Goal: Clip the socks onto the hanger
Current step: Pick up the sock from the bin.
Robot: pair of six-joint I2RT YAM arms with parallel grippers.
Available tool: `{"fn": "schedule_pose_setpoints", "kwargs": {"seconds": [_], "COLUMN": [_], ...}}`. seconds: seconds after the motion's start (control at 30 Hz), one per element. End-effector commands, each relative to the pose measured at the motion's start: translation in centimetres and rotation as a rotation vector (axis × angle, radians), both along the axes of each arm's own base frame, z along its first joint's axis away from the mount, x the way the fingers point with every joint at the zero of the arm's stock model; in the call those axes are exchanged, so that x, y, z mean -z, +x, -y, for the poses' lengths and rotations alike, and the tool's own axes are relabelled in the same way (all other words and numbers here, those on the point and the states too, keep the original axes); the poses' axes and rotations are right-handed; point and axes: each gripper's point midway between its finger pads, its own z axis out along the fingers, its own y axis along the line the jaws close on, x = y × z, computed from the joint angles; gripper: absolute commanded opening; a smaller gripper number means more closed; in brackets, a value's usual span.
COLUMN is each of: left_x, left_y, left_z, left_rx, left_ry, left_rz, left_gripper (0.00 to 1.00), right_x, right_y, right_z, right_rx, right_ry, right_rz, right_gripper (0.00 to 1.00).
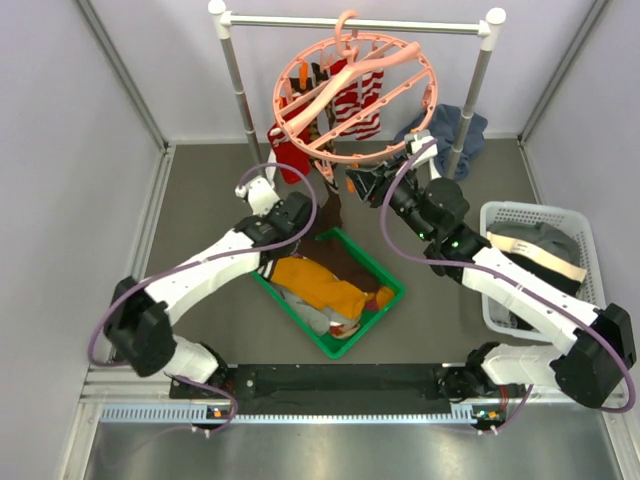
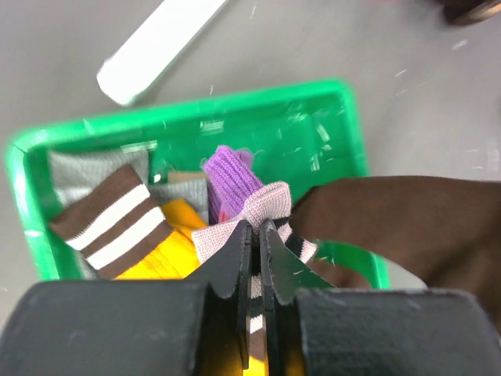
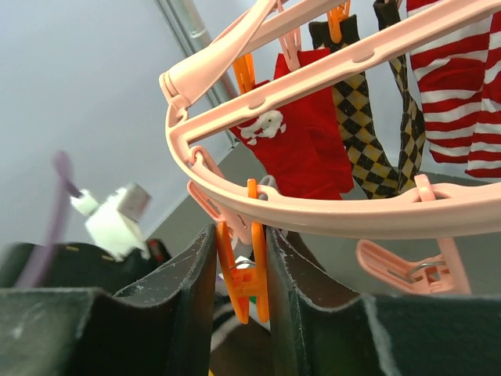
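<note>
The salmon-pink ring hanger hangs from the rail, with a red sock, a checked sock and red-and-white striped socks clipped to it. My right gripper is under the ring's near edge, with both fingers pressed against an orange clip; it also shows in the top view. My left gripper is shut on the pale pink cuff of a dark brown sock above the tray, left of the right gripper.
The green tray below holds a mustard sock, a brown-and-white cuff and a purple piece. A white basket with garments stands at the right. The silver rail and blue-grey cloth are behind.
</note>
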Motion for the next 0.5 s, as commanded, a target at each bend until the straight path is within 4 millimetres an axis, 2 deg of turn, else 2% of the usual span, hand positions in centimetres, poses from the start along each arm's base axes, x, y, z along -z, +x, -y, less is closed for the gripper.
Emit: {"fn": "schedule_pose_setpoints", "kwargs": {"seconds": [0.0, 0.03, 0.07, 0.17, 0.23, 0.33, 0.37, 0.43, 0.47], "left_x": [-5.4, -5.3, -6.7, -6.0, -4.8, -2.3, -0.9, 0.1, 1.3], "left_y": [0.0, -0.2, 0.0, -0.3, -0.2, 0.7, 1.0, 1.7, 2.0], "left_z": [-1.9, -2.1, -1.3, -0.9, -0.9, -0.8, -0.6, -0.8, -0.9], "left_rx": [0.051, 0.084, 0.118, 0.164, 0.182, 0.207, 0.205, 0.187, 0.18], "left_ry": [0.057, 0.084, 0.034, 0.026, 0.051, 0.134, 0.159, 0.193, 0.216], "left_rz": [0.154, 0.156, 0.209, 0.205, 0.188, 0.132, 0.098, 0.077, 0.051], "left_gripper": [0.0, 0.0, 0.0, 0.0, 0.01, 0.03, 0.04, 0.06, 0.06], "right_x": [1.1, 1.0, 0.9, 1.1, 1.2, 1.6, 1.7, 1.7, 1.8], "right_y": [-1.4, -1.4, -1.4, -1.3, -1.3, -1.4, -1.4, -1.3, -1.3], "right_z": [-0.3, -0.2, -0.2, -0.3, -0.4, -0.6, -0.7, -0.7, -0.7], "right_rx": [-0.042, -0.042, -0.04, -0.039, -0.043, -0.053, -0.054, -0.054, -0.054], "right_ry": [-0.051, -0.053, -0.054, -0.056, -0.054, -0.058, -0.058, -0.059, -0.061], "right_rz": [-0.041, -0.042, -0.041, -0.045, -0.052, -0.063, -0.065, -0.066, -0.069], "right_gripper": [0.0, 0.0, 0.0, 0.0, 0.0, 0.0, 0.0, 0.0, 0.0]}}
